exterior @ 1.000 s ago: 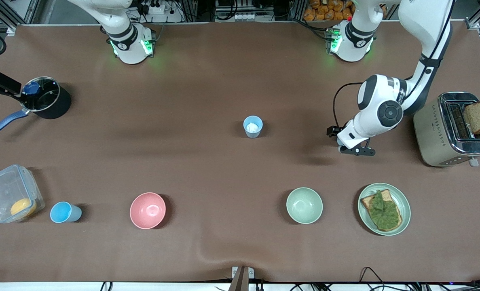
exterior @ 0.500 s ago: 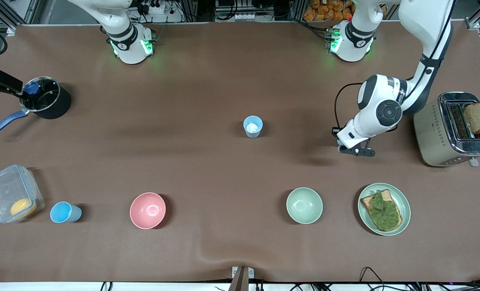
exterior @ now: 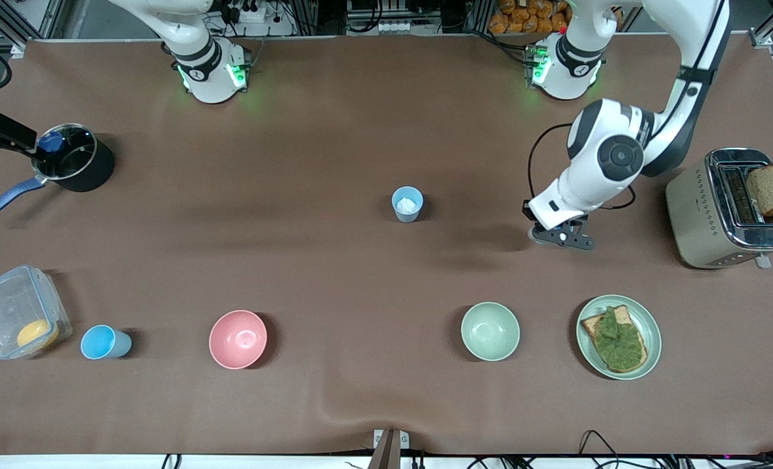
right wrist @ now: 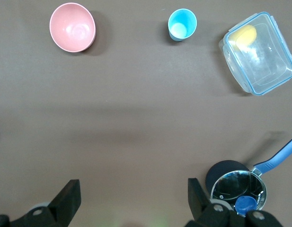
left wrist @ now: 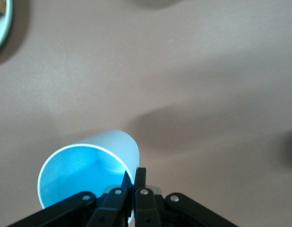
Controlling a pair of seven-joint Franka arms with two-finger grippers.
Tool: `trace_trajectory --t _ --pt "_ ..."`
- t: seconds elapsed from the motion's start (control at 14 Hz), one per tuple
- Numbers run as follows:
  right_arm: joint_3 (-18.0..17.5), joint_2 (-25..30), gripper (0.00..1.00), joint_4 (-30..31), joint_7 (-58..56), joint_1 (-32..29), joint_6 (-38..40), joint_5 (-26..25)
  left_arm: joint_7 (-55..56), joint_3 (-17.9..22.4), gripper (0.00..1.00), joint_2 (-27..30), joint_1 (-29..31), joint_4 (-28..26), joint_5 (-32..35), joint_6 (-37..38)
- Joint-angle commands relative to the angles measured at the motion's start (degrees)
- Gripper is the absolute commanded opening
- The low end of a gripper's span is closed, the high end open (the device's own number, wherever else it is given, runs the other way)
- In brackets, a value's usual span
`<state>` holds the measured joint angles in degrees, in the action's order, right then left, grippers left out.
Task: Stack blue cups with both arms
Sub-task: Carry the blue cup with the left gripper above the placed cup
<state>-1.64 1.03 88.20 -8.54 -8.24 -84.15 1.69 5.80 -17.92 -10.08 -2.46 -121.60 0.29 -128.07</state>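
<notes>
A dull grey-blue cup [exterior: 407, 204] with a white bit inside stands upright mid-table. A sky-blue cup [exterior: 105, 342] stands beside the clear box near the front camera, toward the right arm's end; it also shows in the right wrist view [right wrist: 181, 24]. My left gripper [exterior: 561, 236] is over bare table between the grey-blue cup and the toaster. In the left wrist view it [left wrist: 134, 177] is shut on the rim wall of another sky-blue cup [left wrist: 89, 165], which the arm hides in the front view. My right gripper [right wrist: 131, 189] is open, empty, high over the table by the pot.
A pink bowl [exterior: 238, 339] and a pale green bowl [exterior: 490, 331] sit near the front camera. A plate [exterior: 653, 326] holds green-topped toast. A toaster [exterior: 705, 215] with bread stands at the left arm's end. A black pot [exterior: 73, 156] and a clear box [exterior: 15, 306] stand at the right arm's end.
My left arm has moved a little toward the grey-blue cup and away from the toaster, and its gripper has closed on a sky-blue cup. The cups and bowls on the table have not moved.
</notes>
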Motion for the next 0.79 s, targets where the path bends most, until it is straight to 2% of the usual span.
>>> trace_trajectory --t 0.0,0.14,0.5,0.71 --pt "0.5 0.1 1.0 -0.4 0.8 0.3 0.7 0.5 0.3 -2.5 0.0 1.0 0.6 6.2 -4.4 7.1" --pt "0.5 0.2 1.0 -0.4 0.9 0.3 0.8 0.5 2.6 -4.7 0.0 1.2 0.3 9.0 -5.3 8.1" --pt "0.6 0.4 1.0 -0.2 0.3 -0.1 1.7 0.4 22.2 -15.0 0.0 1.8 -1.8 10.5 -4.5 8.8" --pt "0.7 0.4 1.0 -0.3 0.2 -0.3 1.6 0.5 27.2 -15.5 0.0 0.6 -5.9 10.6 -3.7 7.4"
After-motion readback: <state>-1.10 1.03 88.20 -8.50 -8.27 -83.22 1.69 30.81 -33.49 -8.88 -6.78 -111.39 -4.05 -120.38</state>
